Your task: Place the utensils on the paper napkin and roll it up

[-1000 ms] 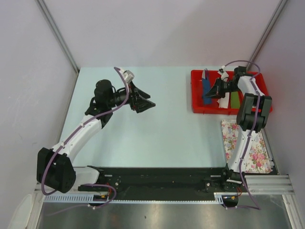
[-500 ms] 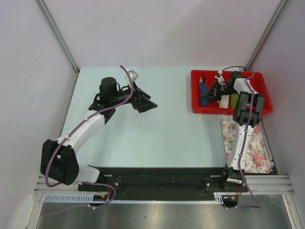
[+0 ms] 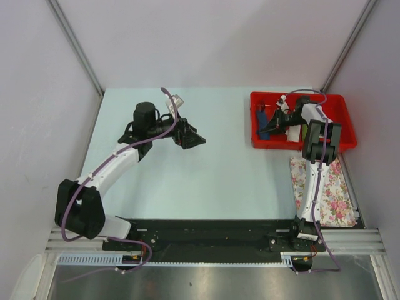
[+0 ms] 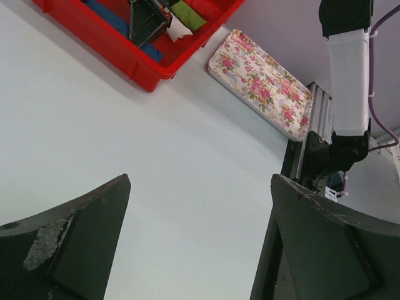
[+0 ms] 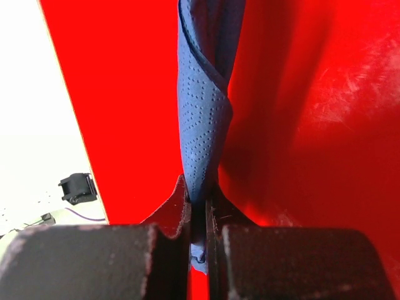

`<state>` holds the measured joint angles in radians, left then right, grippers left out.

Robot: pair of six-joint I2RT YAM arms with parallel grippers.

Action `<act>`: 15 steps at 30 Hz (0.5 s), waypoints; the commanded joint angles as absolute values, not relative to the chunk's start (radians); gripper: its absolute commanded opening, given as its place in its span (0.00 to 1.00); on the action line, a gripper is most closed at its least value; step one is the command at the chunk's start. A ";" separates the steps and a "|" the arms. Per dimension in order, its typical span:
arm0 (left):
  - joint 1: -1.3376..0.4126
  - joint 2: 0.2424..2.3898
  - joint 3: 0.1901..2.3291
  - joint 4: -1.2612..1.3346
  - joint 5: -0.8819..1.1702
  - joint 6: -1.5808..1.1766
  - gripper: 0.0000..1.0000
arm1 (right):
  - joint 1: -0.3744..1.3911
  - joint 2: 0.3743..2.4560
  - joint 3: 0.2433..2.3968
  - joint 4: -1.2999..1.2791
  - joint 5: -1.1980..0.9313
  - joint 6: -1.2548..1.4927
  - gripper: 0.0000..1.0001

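- Our right gripper (image 5: 199, 212) is pointing to 9 o'clock, pinching the paper napkin (image 5: 203, 112), which is stretching toward 12 o'clock in the wrist view.
- Our left gripper (image 4: 197, 237) is hanging spread.

The counter (image 3: 206, 181) is a flat, pale mint-green surface, walled in by light panels at the back and on both sides. A red plastic bin (image 3: 275, 145) stands on it in the far right corner, with its long side running across the counter. On the near side of the bin, a white cloth printed with pink flowers (image 3: 342, 203) lies flat along the right edge. The left wrist view shows a narrow strip of bare counter between the two. A black rail (image 3: 212, 232) runs along the near edge, and the cloth's near end reaches almost to it.
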<state>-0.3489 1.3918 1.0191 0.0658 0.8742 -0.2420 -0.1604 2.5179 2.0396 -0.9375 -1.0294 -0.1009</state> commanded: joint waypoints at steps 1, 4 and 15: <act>-0.337 1.402 1.054 0.084 0.868 -0.224 1.00 | -0.158 2.525 2.051 -0.946 -1.042 -0.083 0.00; -0.337 1.410 1.054 0.092 0.870 -0.229 1.00 | -0.160 2.531 2.049 -0.959 -0.976 -0.080 0.00; -0.337 1.433 1.072 0.106 0.871 -0.245 1.00 | -0.149 2.546 2.092 -1.015 -0.801 -0.086 0.23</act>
<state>-0.3443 1.4284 1.0218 0.0658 0.8669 -0.2443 -0.1581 2.5286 2.0510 -0.9813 -0.9424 -0.0757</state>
